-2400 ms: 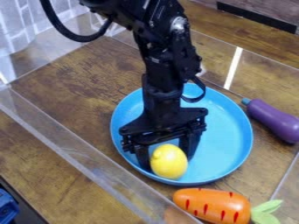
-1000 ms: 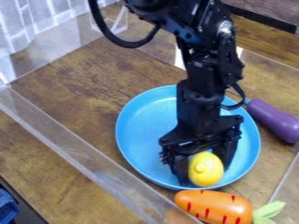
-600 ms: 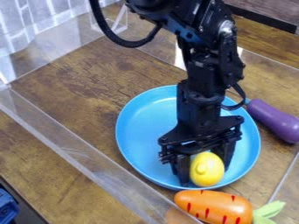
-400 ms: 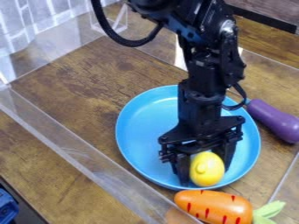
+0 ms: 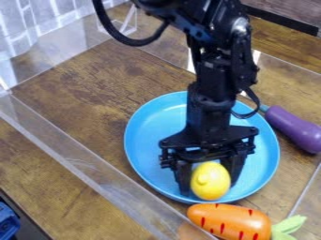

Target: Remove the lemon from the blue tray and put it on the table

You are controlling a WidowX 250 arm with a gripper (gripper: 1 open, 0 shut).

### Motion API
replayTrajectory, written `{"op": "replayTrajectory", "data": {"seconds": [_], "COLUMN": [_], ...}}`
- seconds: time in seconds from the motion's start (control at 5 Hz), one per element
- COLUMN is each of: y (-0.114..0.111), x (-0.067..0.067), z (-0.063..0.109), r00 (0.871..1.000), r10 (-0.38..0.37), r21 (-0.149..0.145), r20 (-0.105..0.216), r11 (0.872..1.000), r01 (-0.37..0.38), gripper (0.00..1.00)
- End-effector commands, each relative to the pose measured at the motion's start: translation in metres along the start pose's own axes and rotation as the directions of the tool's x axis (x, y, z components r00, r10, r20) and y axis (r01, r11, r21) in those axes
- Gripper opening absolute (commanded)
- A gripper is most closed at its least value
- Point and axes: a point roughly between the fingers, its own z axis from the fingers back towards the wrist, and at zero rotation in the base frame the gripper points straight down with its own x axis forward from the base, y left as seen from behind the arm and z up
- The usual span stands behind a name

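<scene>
The lemon [image 5: 209, 181] looks light, hard and slick, so I squeeze across its narrow middle. My pincer [image 5: 208, 178] is clamped on the lemon, low right of centre, over the blue tray [image 5: 150, 141]. Since a second ago both have shifted slightly left.

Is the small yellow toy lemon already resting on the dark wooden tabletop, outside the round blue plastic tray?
No, the lemon is over the blue tray, between the end effector fingers.

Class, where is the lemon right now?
The lemon sits low and right of centre, between the gripper's fingers over the blue tray's near edge, just above the carrot.
</scene>
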Motion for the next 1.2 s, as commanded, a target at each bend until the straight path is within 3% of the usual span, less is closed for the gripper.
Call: {"op": "replayTrajectory", "data": {"seconds": [0.0,0.4,1.0], "y": [0.002,0.017,0.059], "x": [0.005,0.020,0.075], "z": [0.026,0.034,0.052], "r00": [0.999,0.999,0.997], "r10": [-0.036,-0.014,0.048], "r21": [-0.058,-0.063,-0.106], "r20": [0.031,0.038,0.055], "r11": [0.998,0.998,0.994], "r01": [0.038,0.016,-0.042], "gripper": [0.00,0.00,0.00]}}
